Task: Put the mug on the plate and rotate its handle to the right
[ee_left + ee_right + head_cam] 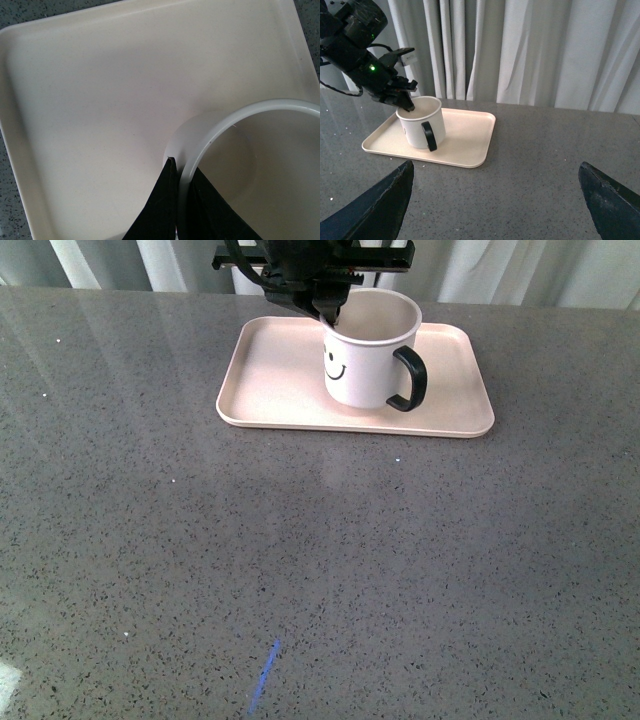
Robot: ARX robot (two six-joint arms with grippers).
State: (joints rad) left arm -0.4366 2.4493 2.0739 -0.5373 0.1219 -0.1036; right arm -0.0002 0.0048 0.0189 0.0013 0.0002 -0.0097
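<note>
On the grey speckled table [300, 570]: the plate [350, 428] lay at the far side, flat, its long axis running left to right in the front view.
Left gripper [332, 315]: it reached down onto the far-left part of the mug's rim; the left wrist view showed one black finger [160, 210] outside the wall and the other inside, closed together on the rim between them.
Tag on the left arm [410, 58]: a small white label showed in the right wrist view, too small to read.
Marking: a black smiley face [334, 364] sat on the mug's left-front side, turned towards the camera and a little left.
Mug [365, 360]: it stood upright inside the plate, a little right of the plate's middle, base on the plate's floor, long axis vertical and open mouth up.
Handle [412, 380]: the black loop stuck out from the mug's right side, pointing right and slightly towards the camera.
Right gripper [495, 165]: its two dark fingers were spread wide apart with nothing between them, held over bare table well away from the plate.
Backdrop: pale curtains [545, 50] hung behind the table.
</note>
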